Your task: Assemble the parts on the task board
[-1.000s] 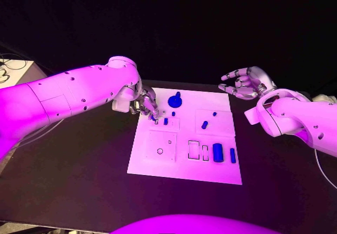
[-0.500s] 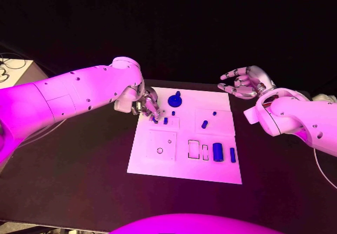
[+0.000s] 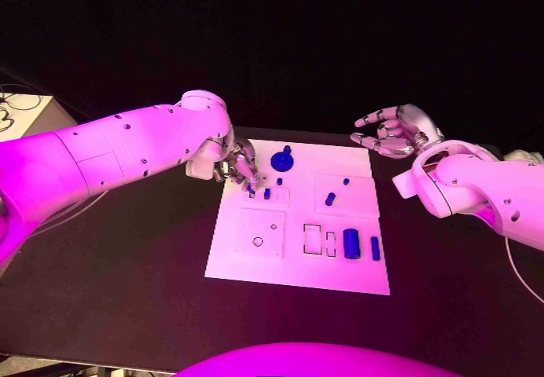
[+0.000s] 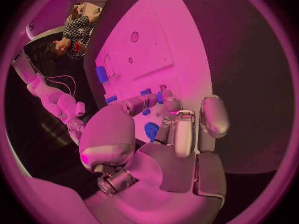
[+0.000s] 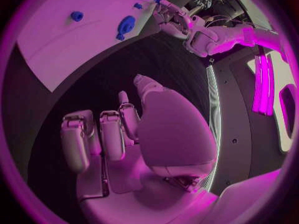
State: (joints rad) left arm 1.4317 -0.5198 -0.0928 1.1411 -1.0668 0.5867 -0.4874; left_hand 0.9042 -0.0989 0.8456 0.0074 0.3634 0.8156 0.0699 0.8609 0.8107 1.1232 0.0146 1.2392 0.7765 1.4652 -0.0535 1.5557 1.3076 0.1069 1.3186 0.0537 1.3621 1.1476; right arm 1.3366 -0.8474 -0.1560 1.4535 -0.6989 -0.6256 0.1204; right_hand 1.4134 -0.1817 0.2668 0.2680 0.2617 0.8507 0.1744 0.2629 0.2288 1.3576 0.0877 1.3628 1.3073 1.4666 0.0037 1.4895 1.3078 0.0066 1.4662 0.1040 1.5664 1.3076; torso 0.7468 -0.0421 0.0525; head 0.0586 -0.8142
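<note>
At the task board's (image 3: 297,275) ten o'clock corner, the left hand (image 3: 236,166) pinches a small blue part (image 3: 249,188). The right hand (image 3: 391,132) hovers off the board at two o'clock, empty, fingers apart. Seven more blue parts sit on the board.

- Finding no readable text, labels, brands, numbers or signs anywhere.
- Seeing only unlettered outlines on the task board (image 3: 297,267).
</note>
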